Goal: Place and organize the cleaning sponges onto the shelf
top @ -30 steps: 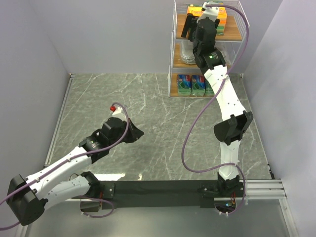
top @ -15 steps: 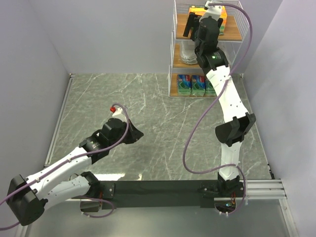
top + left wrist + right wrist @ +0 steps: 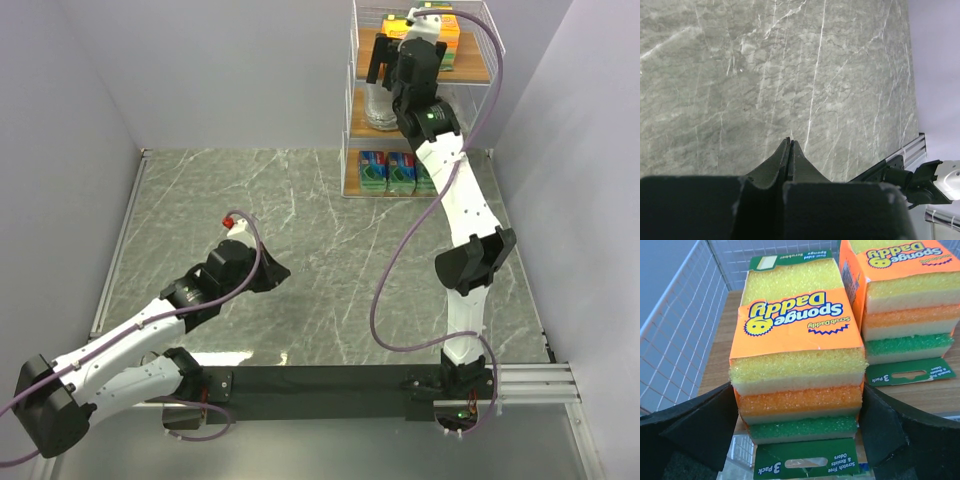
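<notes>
The shelf (image 3: 474, 68) stands at the back right. My right gripper (image 3: 393, 58) is at its top tier, its jaws against both sides of an orange sponge pack (image 3: 797, 335) that rests on the wooden board (image 3: 722, 340). A second orange pack (image 3: 905, 295) sits right beside it and also shows in the top view (image 3: 449, 30). Silvery clear-wrapped packs (image 3: 380, 106) sit on the middle tier. Blue-and-green packs (image 3: 373, 170) line the bottom tier, one partly hidden by my right arm. My left gripper (image 3: 276, 270) is shut and empty, low over the marble table (image 3: 790, 142).
White wire mesh walls (image 3: 675, 325) close the shelf's left side and back. Grey walls surround the marble table (image 3: 250, 200). A black bar and aluminium rail (image 3: 530, 380) run along the near edge by the arm bases.
My right gripper has opened a little wider at the top tier. The left arm has not moved.
</notes>
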Motion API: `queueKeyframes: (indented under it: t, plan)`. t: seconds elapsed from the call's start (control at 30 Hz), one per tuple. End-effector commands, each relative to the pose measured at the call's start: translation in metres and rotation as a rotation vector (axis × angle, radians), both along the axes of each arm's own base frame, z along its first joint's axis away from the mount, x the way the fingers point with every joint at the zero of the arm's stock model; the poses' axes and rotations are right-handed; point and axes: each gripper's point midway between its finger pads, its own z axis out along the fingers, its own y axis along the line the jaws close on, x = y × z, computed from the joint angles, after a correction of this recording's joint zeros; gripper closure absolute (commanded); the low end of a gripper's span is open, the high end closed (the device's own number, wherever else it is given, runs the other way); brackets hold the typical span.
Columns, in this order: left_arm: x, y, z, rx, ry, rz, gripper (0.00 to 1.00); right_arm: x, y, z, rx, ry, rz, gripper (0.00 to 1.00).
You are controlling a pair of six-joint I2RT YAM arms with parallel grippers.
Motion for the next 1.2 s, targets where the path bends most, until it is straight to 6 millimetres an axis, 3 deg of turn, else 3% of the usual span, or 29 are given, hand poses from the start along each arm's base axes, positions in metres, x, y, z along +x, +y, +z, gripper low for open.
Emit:
queueKeyframes:
  t: [0.0,0.23,0.5,0.53,0.67,0.9,1.17]
  plan:
    - [0.002,0.001,0.006,-0.024,-0.021,0.021,0.99,-0.02,-0.011,0.04,0.028,-0.084,-0.012,0.04]
    - [0.002,0.0,0.001,-0.028,-0.016,0.016,1.0,-0.051,-0.016,0.074,0.054,-0.18,0.026,0.02]
    - [0.0,0.002,0.001,-0.034,-0.015,0.024,0.99,-0.07,-0.029,0.09,0.094,-0.19,-0.002,0.02]
    - [-0.001,0.002,0.002,-0.037,-0.017,0.021,0.99,-0.072,-0.031,0.086,0.105,-0.179,-0.007,0.06]
    - [-0.001,0.001,0.0,-0.038,-0.013,0.017,1.0,-0.08,-0.04,0.08,0.213,-0.147,0.014,1.0]
    - [-0.002,0.0,-0.002,-0.05,-0.009,0.014,1.0,-0.075,-0.03,0.052,0.267,-0.018,0.13,1.0]
    - [-0.002,0.001,0.002,-0.051,-0.018,0.017,0.99,-0.066,-0.004,0.024,0.287,0.048,0.266,1.0]
